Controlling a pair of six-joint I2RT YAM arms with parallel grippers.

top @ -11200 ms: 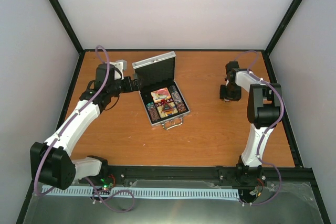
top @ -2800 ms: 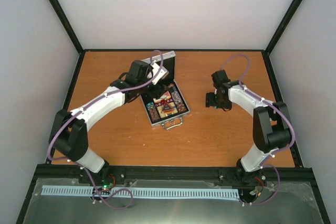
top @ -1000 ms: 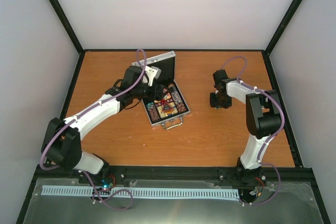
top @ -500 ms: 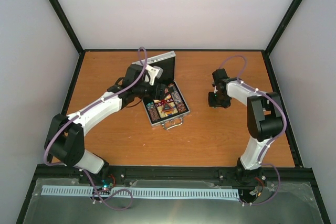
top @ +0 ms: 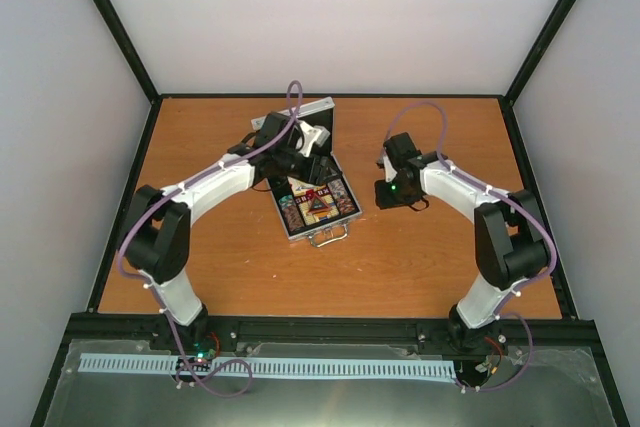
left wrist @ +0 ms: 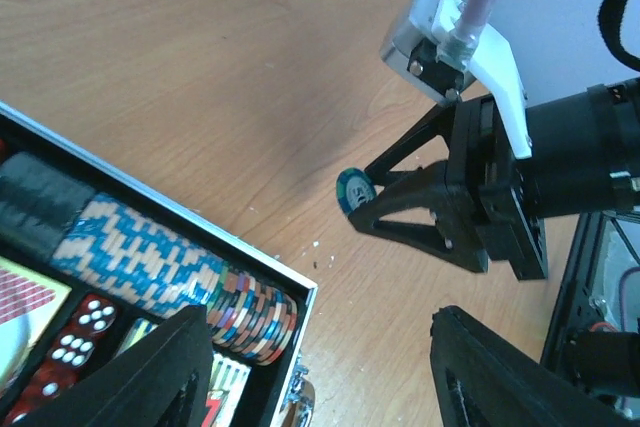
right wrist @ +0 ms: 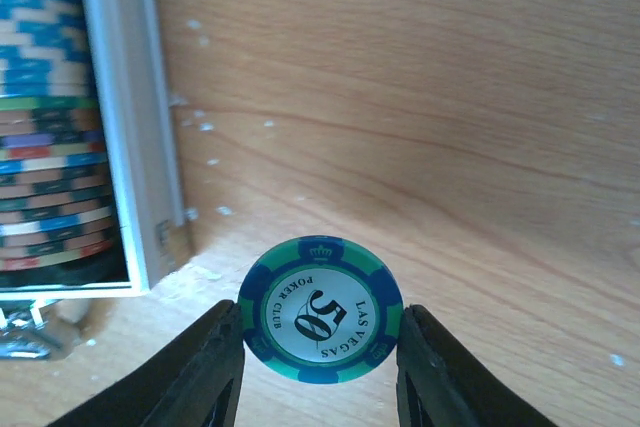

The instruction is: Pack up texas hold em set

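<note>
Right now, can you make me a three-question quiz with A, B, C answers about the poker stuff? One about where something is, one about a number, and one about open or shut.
1. Where is the chip held by the right pincer, compared with the case?
A. inside it
B. outside, beside it
C. underneath it

2. What number is on that chip?
A. 50
B. 10
C. 100

3. The case's lid is:
A. shut
B. missing
C. open

Answers:
1 B: the right wrist view shows the chip over the table, past the case's silver edge.
2 A: "50" is printed on its face.
3 C: the top view shows the lid standing up behind the packed tray.
</note>
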